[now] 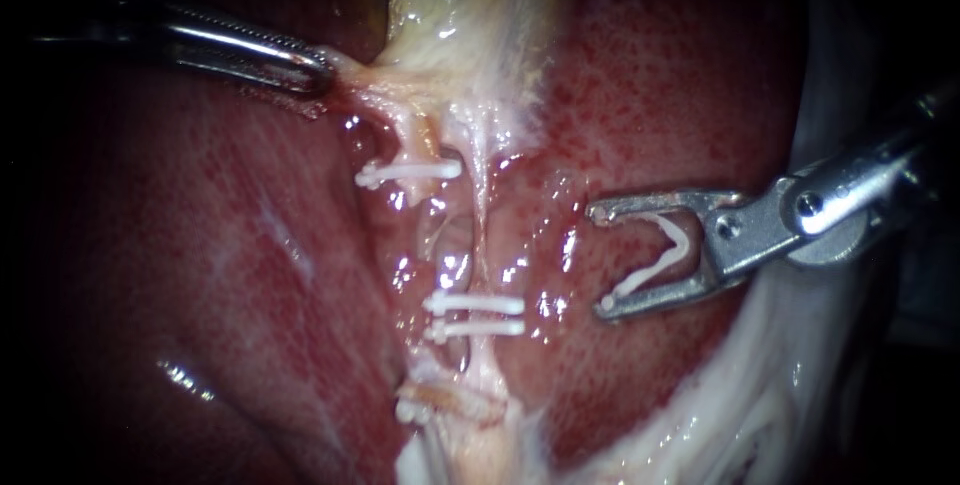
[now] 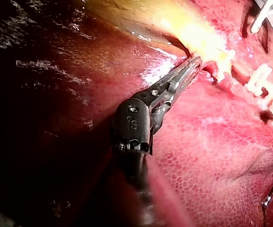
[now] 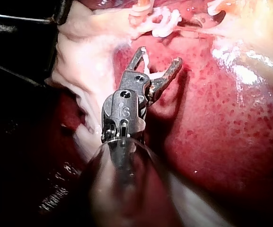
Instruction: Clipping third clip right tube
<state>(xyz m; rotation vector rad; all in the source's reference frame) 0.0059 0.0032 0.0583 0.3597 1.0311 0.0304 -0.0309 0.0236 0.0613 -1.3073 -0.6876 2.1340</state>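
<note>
A: Surface and surroundings?
B: Liver (image 1: 220, 275) was wet, red and speckled, with glare spots on both sides of the right tube (image 1: 484, 235). Gallbladder (image 1: 450, 5) sat pale yellow at that tube's upper end. Past the tissue it was all black.
A: Instruments?
B: Left instrument (image 1: 318, 70) was well off the tube, jaws clenched on pale tissue (image 1: 350, 70) just under the gallbladder. Right instrument (image 1: 602, 260) was on the tube's other side, near it but apart. Its jaws were spread wide and cradled an open clip (image 1: 660, 260) that touched both.
A: Anything on the tube?
B: Two clips (image 1: 480, 303) lay across it, close together. A single clip (image 1: 410, 172) sat on the neighbouring tube (image 1: 418, 140).
A: Anything unclear?
B: Both shafts ran into the dark. The tube's lower end was lost in whitish tissue (image 1: 470, 445). White beads (image 1: 410, 410) were beside it, and I couldn't tell what they were.
</note>
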